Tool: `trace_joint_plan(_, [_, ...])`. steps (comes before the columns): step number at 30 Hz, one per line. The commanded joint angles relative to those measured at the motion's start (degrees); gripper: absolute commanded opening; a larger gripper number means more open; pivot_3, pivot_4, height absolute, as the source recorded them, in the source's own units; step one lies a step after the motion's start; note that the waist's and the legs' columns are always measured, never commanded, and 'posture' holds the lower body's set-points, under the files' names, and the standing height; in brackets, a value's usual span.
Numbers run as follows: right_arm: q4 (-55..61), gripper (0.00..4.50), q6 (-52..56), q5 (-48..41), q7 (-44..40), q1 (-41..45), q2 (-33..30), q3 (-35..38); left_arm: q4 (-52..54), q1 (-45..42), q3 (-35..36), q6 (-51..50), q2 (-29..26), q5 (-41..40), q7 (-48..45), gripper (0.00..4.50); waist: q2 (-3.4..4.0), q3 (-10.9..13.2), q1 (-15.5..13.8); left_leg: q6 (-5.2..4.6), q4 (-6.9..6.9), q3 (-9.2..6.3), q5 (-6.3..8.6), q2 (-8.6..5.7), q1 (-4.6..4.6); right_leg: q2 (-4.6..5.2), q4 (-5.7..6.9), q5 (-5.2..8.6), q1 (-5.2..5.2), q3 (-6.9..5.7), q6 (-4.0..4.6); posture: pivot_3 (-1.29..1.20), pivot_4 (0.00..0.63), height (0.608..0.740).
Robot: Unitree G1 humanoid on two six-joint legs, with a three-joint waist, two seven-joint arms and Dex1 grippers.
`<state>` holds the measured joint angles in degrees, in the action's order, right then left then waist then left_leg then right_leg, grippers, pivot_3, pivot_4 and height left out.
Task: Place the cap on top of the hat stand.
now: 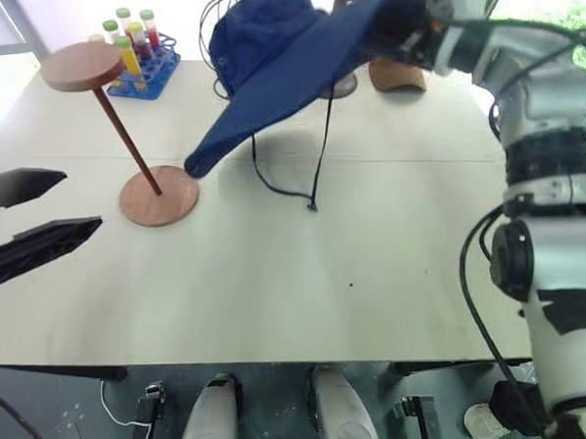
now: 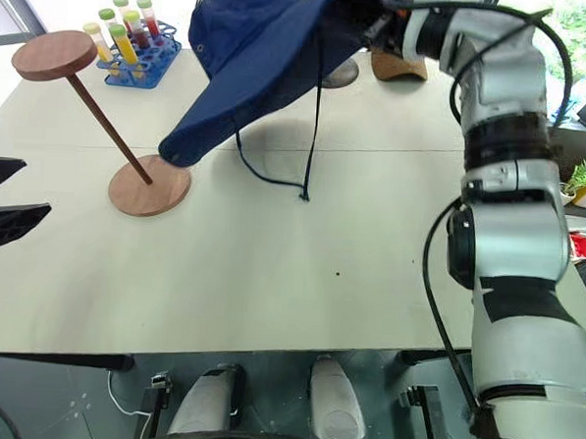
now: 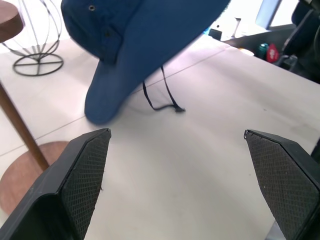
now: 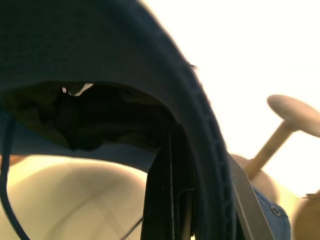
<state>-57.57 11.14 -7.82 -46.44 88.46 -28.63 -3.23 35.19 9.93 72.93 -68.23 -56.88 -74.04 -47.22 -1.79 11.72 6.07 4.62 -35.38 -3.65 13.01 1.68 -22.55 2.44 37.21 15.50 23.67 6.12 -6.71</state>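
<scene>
cap: hangs off table, drooping toward 7 o'clock from right gripper
right gripper: clamped on brim
left gripper: spread, empty
stand: at 8 o'clock of cap

My right gripper was raised over the far side of the table, shut on the brim of the cap, which hung tilted in the air — its lowest brim edge just beside the hat stand's base, its chin cord dangling to the tabletop. The hat stand stood left of the cap, its disc top leaning farther left than its base. Behind it, at the table's far left, stood a test tube rack. A wire globe stand stood behind the cap, and a baseball cap lay at the far edge, right of it. My left gripper hovered at the near left, well apart from the stand — fingers spread.
</scene>
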Motion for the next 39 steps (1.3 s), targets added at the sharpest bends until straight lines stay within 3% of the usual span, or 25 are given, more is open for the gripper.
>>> trace_joint_plan(1, [-6.20,0.03,-2.87,1.89,6.04,6.18,0.96,2.16,2.01,3.22,5.03,1.58,1.47,-2.75,1.90,4.50,0.01,0.00,0.00,0.00,0.02,0.00,0.00,0.00,0.00,0.00,-0.02,0.00,-0.01,0.00,0.00,0.00,0.150,0.740])
trace_joint_plan(7, [-12.94,0.03,-2.44,0.66,11.29,13.41,4.20,6.35,3.16,10.22,10.72,5.04,4.70,-6.84,5.53,4.50,0.04,0.02,0.46,0.00,0.12,0.00,0.00,-0.01,-0.07,0.01,-0.06,0.01,0.09,0.00,0.02,0.00,0.150,0.740])
trace_joint_plan(14, [-14.47,0.03,-3.05,-1.53,10.26,19.18,8.20,11.66,3.41,16.22,14.97,10.87,7.26,-12.62,11.31,4.50,0.08,0.05,1.55,0.00,0.13,0.00,0.00,0.00,-0.08,0.00,-0.05,0.01,0.12,0.00,0.02,0.00,0.150,0.740])
trace_joint_plan(24, [-17.96,0.03,-6.56,-0.53,19.67,25.85,13.08,15.24,5.35,25.41,18.01,19.92,11.93,-17.61,14.67,4.50,0.08,0.05,1.31,0.00,0.07,0.02,0.00,0.01,-0.51,0.00,-0.06,0.03,0.55,0.01,0.13,0.00,0.150,0.740])
trace_joint_plan(39, [-18.92,0.03,-9.22,-2.19,23.22,32.76,16.21,22.02,6.79,36.77,19.44,31.04,16.17,-20.52,15.61,4.50,0.05,0.03,1.35,0.01,0.02,0.03,0.00,0.02,-0.87,-0.02,-0.10,0.01,0.91,0.01,0.19,0.00,0.150,0.740])
